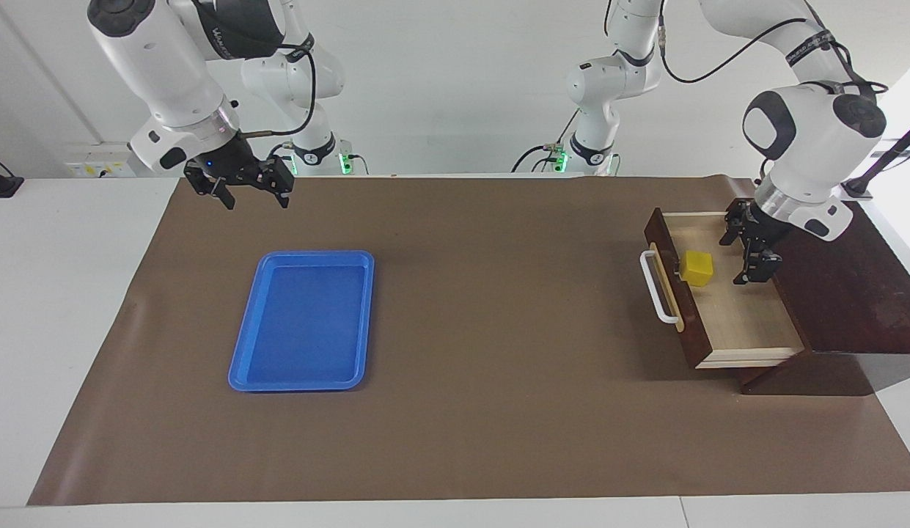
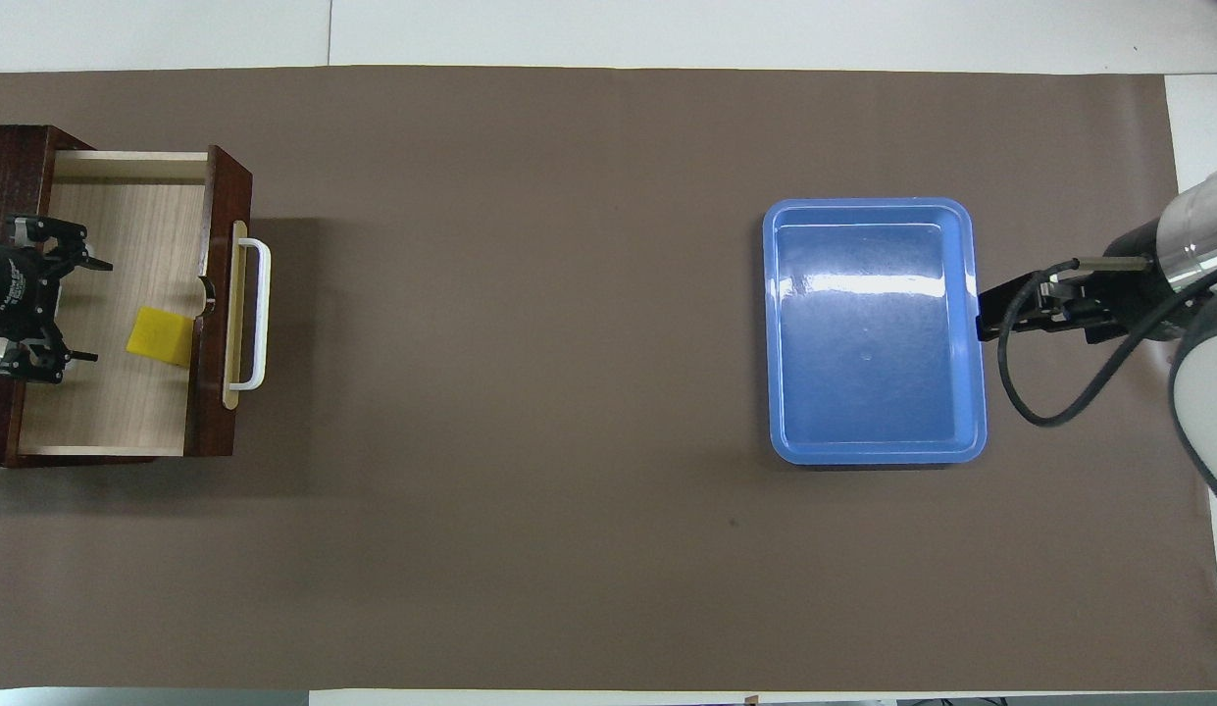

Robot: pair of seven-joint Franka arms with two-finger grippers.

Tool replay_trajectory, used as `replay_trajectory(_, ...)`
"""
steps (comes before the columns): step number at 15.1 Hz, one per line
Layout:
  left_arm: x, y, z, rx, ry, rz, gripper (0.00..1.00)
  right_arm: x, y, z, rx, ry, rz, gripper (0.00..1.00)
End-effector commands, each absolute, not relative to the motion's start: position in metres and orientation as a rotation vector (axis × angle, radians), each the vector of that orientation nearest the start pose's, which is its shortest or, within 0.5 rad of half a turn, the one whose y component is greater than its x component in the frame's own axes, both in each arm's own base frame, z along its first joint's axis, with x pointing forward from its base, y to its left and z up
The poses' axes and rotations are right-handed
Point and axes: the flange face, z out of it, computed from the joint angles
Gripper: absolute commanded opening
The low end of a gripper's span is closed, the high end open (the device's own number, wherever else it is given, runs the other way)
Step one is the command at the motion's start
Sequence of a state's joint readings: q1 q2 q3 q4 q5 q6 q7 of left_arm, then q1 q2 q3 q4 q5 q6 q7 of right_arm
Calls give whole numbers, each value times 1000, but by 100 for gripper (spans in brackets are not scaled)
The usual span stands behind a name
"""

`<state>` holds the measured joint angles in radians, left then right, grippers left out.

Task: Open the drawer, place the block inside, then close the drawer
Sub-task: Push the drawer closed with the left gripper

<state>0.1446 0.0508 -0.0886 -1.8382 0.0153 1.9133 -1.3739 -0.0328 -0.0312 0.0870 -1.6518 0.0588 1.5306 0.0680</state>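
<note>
Resting inside the pulled-out light-wood drawer [image 1: 740,323], small yellow cube block [image 1: 697,267], at nine o'clock of wide-open, empty left gripper [image 1: 751,253]; right gripper [image 1: 249,192] wide, empty.

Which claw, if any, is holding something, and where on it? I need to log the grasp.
Neither. The left claw is open over the drawer, clear of the block lying inside. The right claw is open and empty.
</note>
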Motion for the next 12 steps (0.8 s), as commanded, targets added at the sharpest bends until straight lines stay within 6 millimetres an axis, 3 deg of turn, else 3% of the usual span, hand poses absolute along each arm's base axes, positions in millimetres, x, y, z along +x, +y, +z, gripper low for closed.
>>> replay_trajectory(1, 594, -45, 521, -2301, -2083, -51, 100, 521, 26, 610, -3112, -54, 140, 100)
replay_trajectory(3, 585, -96, 517, -2269, -2085, -76, 100, 514, 24, 617, -3135, -62, 141, 100)
replay_trajectory(5, 573, -114, 497, -2218, -2069, -86, 100, 510, 30, 621, -3165, -108, 151, 100)
replay_trajectory(7, 566, -117, 473, -2183, -2030, -143, 100, 510, 24, 622, -3171, -118, 151, 100)
replay_trajectory(10, 569, -113, 463, -2188, -2010, -193, 100, 519, 11, 619, -3166, -155, 113, 100)
replay_trajectory(12, 567, -115, 445, -2191, -1987, -199, 100, 528, 0, 613, -3161, -169, 99, 100)
